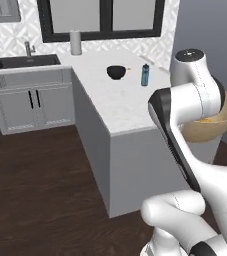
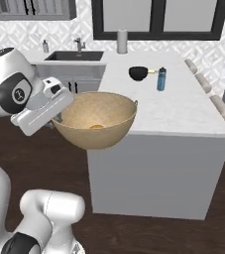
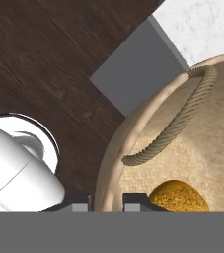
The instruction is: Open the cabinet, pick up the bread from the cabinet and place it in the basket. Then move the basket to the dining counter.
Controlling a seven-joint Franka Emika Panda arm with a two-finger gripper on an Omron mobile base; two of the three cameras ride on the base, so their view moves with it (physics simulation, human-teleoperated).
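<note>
The gripper (image 3: 107, 201) pinches the rim of the tan, round, bowl-shaped woven basket (image 2: 96, 121), one dark finger on the outside of the wall and the other on the inside, with the rim pressed between them. The basket hangs in the air from this grip, off the near end of the long white marble-topped dining counter with its plain light grey side panel (image 2: 183, 111); its far edge overlaps the counter's corner in the hand view, and whether it touches the counter I cannot tell. Inside the basket, just beyond the inner finger, lies the small round golden-orange bread bun (image 3: 177, 196) on the woven bottom. A twisted rope handle (image 3: 177, 123) droops across the inside of the basket, running away from the gripper toward the far rim.

Well beyond the gripper, on the counter top, stand a small black bowl (image 2: 139, 73) and, just beside it, a blue bottle with a dark cap (image 2: 161, 79). Farther off still, a pale grey cylinder (image 2: 122, 41) stands near the tiled wall, and a dark sink with a metal tap (image 2: 74, 55) sits in the adjoining worktop. Dark wooden floor (image 3: 44, 64) lies below the gripper.
</note>
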